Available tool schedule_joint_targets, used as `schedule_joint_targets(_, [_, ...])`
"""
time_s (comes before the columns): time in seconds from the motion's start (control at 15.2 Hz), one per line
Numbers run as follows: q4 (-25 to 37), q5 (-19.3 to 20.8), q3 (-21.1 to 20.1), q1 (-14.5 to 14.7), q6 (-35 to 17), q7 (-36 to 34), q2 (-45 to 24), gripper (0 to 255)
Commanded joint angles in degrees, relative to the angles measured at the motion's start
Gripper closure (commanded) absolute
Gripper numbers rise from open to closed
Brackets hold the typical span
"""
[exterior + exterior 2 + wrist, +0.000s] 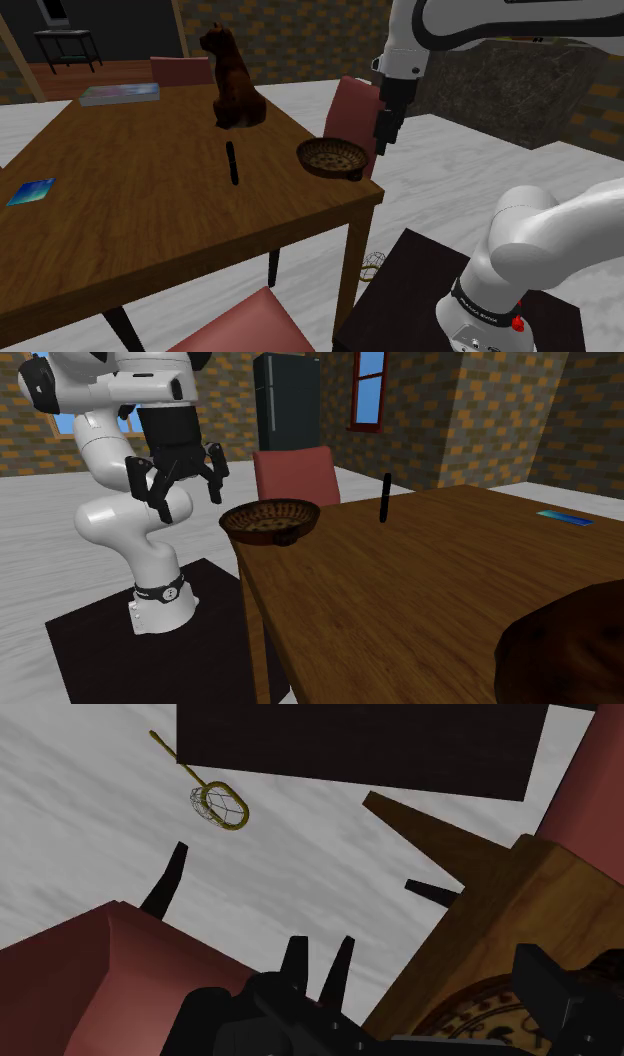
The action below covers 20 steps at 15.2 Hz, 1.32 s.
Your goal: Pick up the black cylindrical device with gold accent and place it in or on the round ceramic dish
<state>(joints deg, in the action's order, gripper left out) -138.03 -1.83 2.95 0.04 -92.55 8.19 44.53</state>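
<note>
The jaws hang wide open and empty, off the worktop (150, 210) edge, near the brown dish (272, 520). The thin black device (232, 162) sits mid-worktop, maybe standing up. Reaching comes first: the jaws must pass the dish and close round the device.

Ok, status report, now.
Gripper open, empty, beside the dish, off the table. Black device stands on the table, untouched. Nothing blocks it.
</note>
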Motion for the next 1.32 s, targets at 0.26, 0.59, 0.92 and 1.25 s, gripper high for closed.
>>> schedule_joint_targets(0.26, [4.19, -2.95, -5.02, 1.13, -1.09, -7.05, -4.82, 0])
schedule_joint_targets(0.59, [11.15, -5.17, -10.78, 1.94, -2.18, -15.73, -12.22, 0])
schedule_joint_targets(0.92, [20.05, -5.55, -16.12, 2.17, -2.59, -24.48, -20.95, 0])
schedule_joint_targets(1.25, [31.08, -3.73, -21.00, 2.46, -1.87, -33.58, -31.06, 0])
